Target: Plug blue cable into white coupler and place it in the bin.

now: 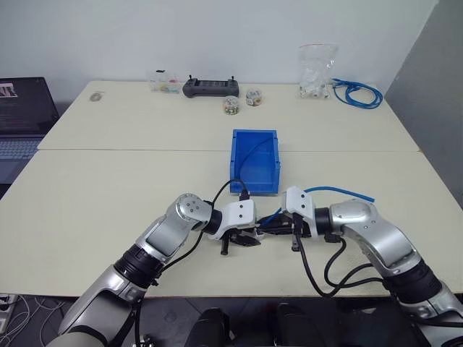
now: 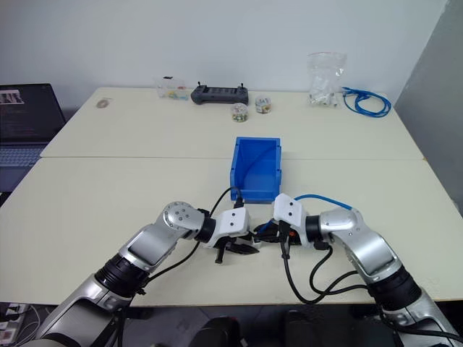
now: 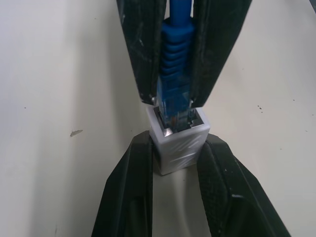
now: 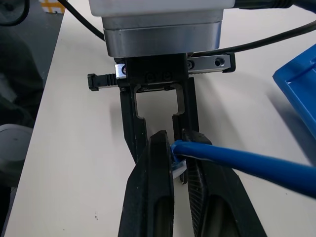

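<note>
Currently we are clamping the white coupler [image 3: 180, 143] in the left gripper [image 1: 241, 242] above the worktop [image 1: 108, 195], while the right gripper [image 1: 278, 229] is gripping the blue cable [image 3: 177, 59], whose plug is entering the socket. Next, we judge, seating it fully precedes carrying it to the bin [image 1: 255, 137].

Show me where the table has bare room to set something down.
Bare: the wide stretch left of the bin, toward the laptop, and right of the bin. Crowded: the far edge by the controller, bag and coiled cable.
</note>
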